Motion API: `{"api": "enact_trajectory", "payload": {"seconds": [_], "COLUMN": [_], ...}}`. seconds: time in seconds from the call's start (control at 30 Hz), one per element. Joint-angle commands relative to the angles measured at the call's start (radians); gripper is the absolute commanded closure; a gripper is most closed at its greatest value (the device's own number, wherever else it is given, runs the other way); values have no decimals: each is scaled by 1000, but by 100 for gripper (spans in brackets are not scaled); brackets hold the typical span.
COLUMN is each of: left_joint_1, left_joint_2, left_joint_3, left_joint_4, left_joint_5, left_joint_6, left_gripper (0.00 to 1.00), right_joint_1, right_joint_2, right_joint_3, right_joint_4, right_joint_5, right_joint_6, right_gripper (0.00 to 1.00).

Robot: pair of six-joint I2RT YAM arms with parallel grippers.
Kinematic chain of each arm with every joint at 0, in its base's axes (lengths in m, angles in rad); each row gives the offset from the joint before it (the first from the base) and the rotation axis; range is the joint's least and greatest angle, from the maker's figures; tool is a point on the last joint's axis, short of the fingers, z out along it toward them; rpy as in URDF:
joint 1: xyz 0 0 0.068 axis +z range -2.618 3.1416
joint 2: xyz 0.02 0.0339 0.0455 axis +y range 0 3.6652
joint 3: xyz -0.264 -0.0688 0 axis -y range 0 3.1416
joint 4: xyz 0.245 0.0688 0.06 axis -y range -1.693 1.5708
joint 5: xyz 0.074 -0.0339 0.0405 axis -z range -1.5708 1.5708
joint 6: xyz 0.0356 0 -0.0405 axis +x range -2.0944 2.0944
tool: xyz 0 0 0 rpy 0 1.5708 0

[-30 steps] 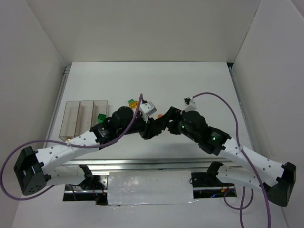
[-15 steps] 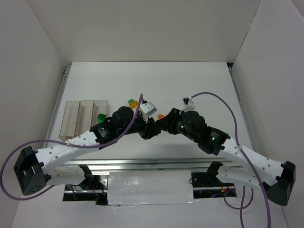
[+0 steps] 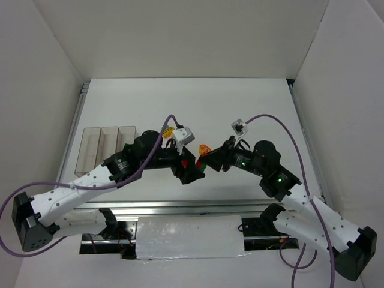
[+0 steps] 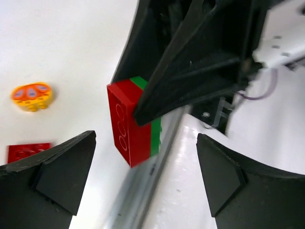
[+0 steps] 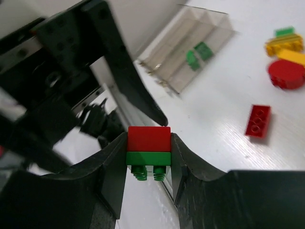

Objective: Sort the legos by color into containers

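Note:
My right gripper (image 5: 148, 160) is shut on a red lego stacked on a green one (image 5: 148, 145), held above the table near its front edge. In the left wrist view the same red-and-green stack (image 4: 133, 129) hangs between my left gripper's (image 4: 145, 143) wide-open fingers, touching neither. From above, the two grippers meet at the table's middle front: left (image 3: 191, 171), right (image 3: 208, 163). The clear containers (image 3: 109, 143) stand in a row at the left; one (image 5: 190, 47) holds green legos (image 5: 199, 51).
Loose legos lie on the table: a flat red brick (image 5: 258, 120), a red round piece (image 5: 286, 74), yellow pieces (image 5: 284, 45) and an orange-yellow rounded piece (image 4: 31, 96). A metal rail (image 3: 180, 207) runs along the near edge.
My left gripper has opened and let go of the red-and-green stack. My right gripper has shut on the stack and holds it; both arms rose slightly.

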Motion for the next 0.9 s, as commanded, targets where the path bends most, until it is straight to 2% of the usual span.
{"api": "enact_trajectory", "payload": {"seconds": [0.0, 0.03, 0.2, 0.3, 0.53, 0.6, 0.63, 0.73, 0.8, 0.87], "left_joint_1": [-3, -3, -3, -3, -3, -3, -3, -3, -3, -3], "left_joint_2": [-97, -114, -166, -169, -132, -126, -123, -126, -123, -122], "left_joint_3": [5, -17, -47, -50, -44, -45, -45, -44, -41, -32], "left_joint_4": [-11, -1, 32, 30, 43, 47, 47, 50, 49, 50], "left_joint_5": [164, 210, 275, 288, 309, 313, 310, 305, 304, 299], "left_joint_6": [-48, -68, -108, -117, -149, -149, -149, -149, -151, -154], "left_gripper": [0, 0, 1, 2, 12, 25, 37, 52, 53, 80], "right_joint_1": [-27, -28, -28, -28, -25, -27, -27, -28, -25, -27], "right_joint_2": [-83, -101, -91, -81, -63, -61, -60, -51, -46, -40], "right_joint_3": [-9, -6, 19, 17, 25, 28, 30, 37, 34, 31], "right_joint_4": [138, 143, 176, 209, 266, 263, 260, 250, 250, 255], "right_joint_5": [-338, -410, -542, -554, -556, -551, -547, -541, -527, -515], "right_joint_6": [-180, -190, -184, -159, -142, -142, -145, -144, -136, -129], "right_gripper": [100, 100, 100, 100, 100, 100, 100, 100, 100, 100]}}
